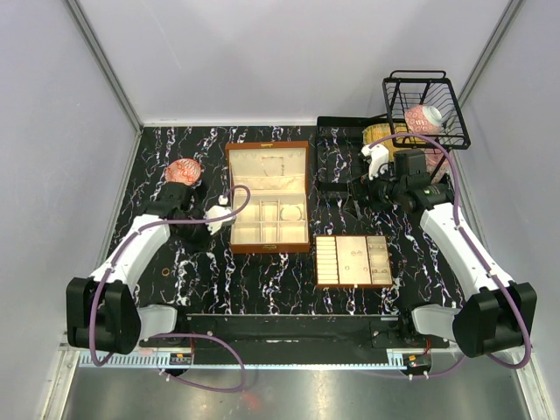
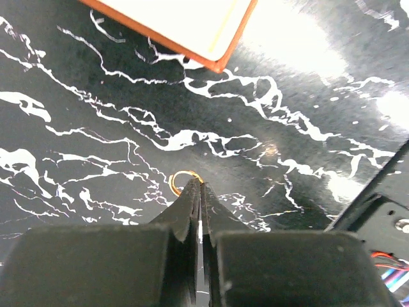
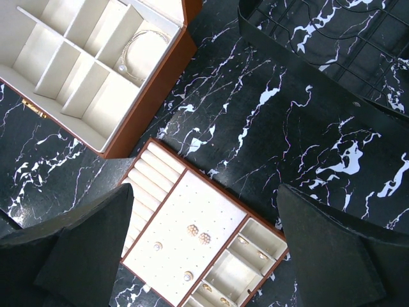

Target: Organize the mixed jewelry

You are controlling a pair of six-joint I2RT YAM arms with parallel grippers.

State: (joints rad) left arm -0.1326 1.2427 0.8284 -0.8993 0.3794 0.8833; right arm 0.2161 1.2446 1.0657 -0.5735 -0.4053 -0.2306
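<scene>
Left gripper shut, empty, near coppery ring — right gripper (over tray) agape.

1. The worktop is glossy black, stone-look, with white veins.
2. The ring is shiny coppery metal.
3. The box has a smooth brown wood shell and matt cream lining.
4. The left pincer is matt black plastic.
5. The basket is black wire.
</scene>
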